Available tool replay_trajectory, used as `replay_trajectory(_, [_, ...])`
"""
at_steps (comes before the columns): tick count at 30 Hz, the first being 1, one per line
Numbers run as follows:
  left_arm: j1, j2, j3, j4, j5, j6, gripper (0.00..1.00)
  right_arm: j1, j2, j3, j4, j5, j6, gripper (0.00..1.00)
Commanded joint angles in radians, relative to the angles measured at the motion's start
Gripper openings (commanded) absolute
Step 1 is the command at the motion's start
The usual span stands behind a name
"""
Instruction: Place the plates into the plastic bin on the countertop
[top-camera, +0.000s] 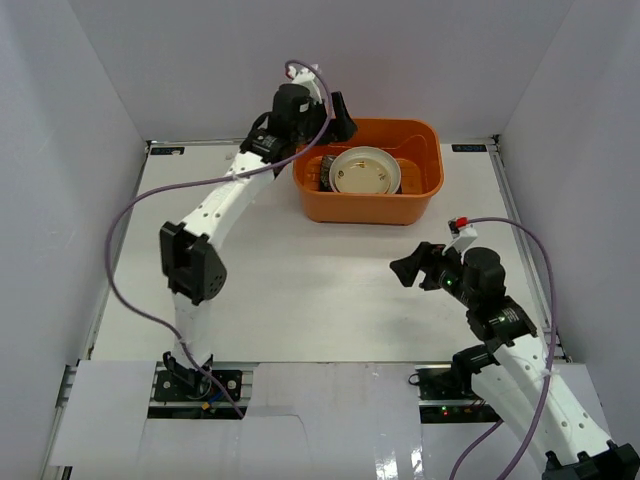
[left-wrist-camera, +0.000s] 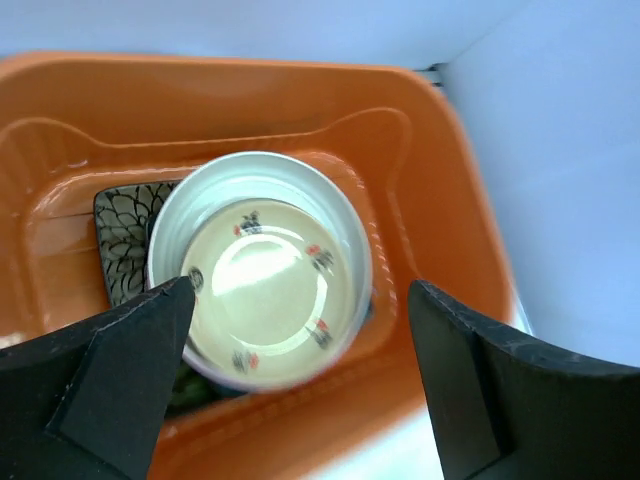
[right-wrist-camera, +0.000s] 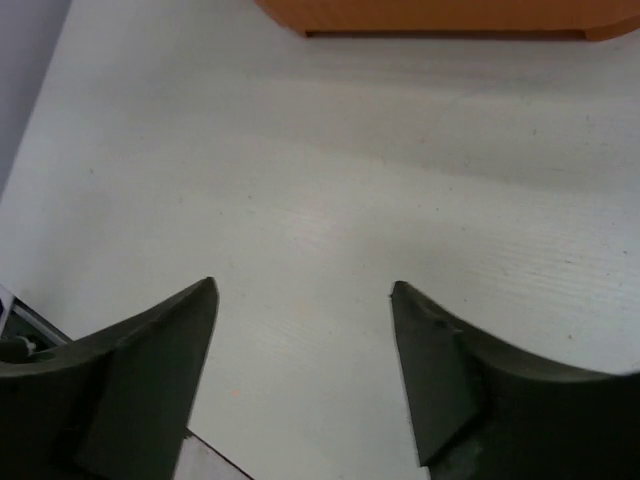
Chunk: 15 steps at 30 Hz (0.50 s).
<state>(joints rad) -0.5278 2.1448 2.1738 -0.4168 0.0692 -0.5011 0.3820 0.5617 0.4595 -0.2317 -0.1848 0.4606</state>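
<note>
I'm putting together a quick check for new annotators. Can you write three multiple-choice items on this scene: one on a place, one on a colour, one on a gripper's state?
1. Where is the cream plate?
A) on the bare table
B) inside the plastic bin
C) leaning on the back wall

2. What colour is the plastic bin?
A) blue
B) grey
C) orange

3. What state is the left gripper in?
A) open and empty
B) shut on a plate
C) out of view

Answers:
1. B, as the top view shows it lying in the bin, on top of a larger white plate.
2. C, as its walls and rim are orange in every view.
3. A, as the left wrist view shows its jaws wide apart above the bin with nothing held.
</note>
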Motion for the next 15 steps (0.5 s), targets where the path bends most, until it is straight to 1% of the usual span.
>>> replay_trajectory(1, [-0.044,-0.345,-0.113,0.041,0.027,0.114,0.98,0.005,-0.038,0.088,0.008,0.125,-0.002,0.85])
replay_trajectory(2, [-0.052,-0.402,-0.226,0.044,0.026,0.131,0.98,0.006,-0.052,0.094,0.014,0.146,0.007,0.99])
replay_trajectory(3, [-0.066,-0.461,-0.288,0.046,0.023,0.147,0.98,0.006,-0.063,0.099,0.031,0.178,0.016,0.90])
replay_trajectory(4, [-0.070,-0.585,-0.351,0.049,0.008,0.163,0.98,0.006,-0.087,0.105,0.032,0.218,0.023,0.90])
replay_trajectory(5, [-0.074,-0.649,-0.479,0.050,-0.005,0.182,0.98,0.005,-0.100,0.125,0.034,0.240,0.020,0.90])
replay_trajectory(6, [-0.078,-0.716,-0.547,0.050,-0.020,0.185,0.98,0.005,-0.121,0.137,0.034,0.278,0.010,0.90])
replay_trajectory(7, [-0.077,-0.853,-0.615,0.050,-0.034,0.185,0.98,0.005,-0.128,0.152,0.028,0.298,-0.003,0.90])
replay_trajectory(8, [-0.078,-0.925,-0.684,0.058,-0.058,0.177,0.98,0.005,-0.137,0.192,0.019,0.323,-0.034,0.90])
replay_trajectory(9, [-0.080,-1.062,-0.816,0.064,-0.101,0.173,0.98,0.005,-0.149,0.217,-0.004,0.379,-0.049,0.90])
replay_trajectory(10, [-0.078,-1.063,-0.877,0.064,-0.101,0.167,0.98,0.005,-0.154,0.238,-0.014,0.405,-0.068,0.90])
replay_trajectory(11, [-0.080,-1.191,-0.934,0.059,-0.135,0.150,0.98,0.003,-0.157,0.279,-0.024,0.432,-0.080,0.90])
replay_trajectory(12, [-0.078,-1.251,-1.033,0.055,-0.147,0.141,0.98,0.003,-0.164,0.297,-0.029,0.473,-0.101,0.90])
replay_trajectory(13, [-0.078,-1.307,-1.077,0.037,-0.167,0.131,0.98,0.003,-0.167,0.309,-0.034,0.494,-0.108,0.90])
replay_trajectory(14, [-0.078,-1.401,-1.115,0.026,-0.181,0.124,0.98,0.005,-0.169,0.318,-0.032,0.505,-0.114,0.90])
replay_trajectory(15, [-0.080,-1.437,-1.152,0.013,-0.199,0.116,0.98,0.003,-0.169,0.327,-0.031,0.515,-0.112,0.90])
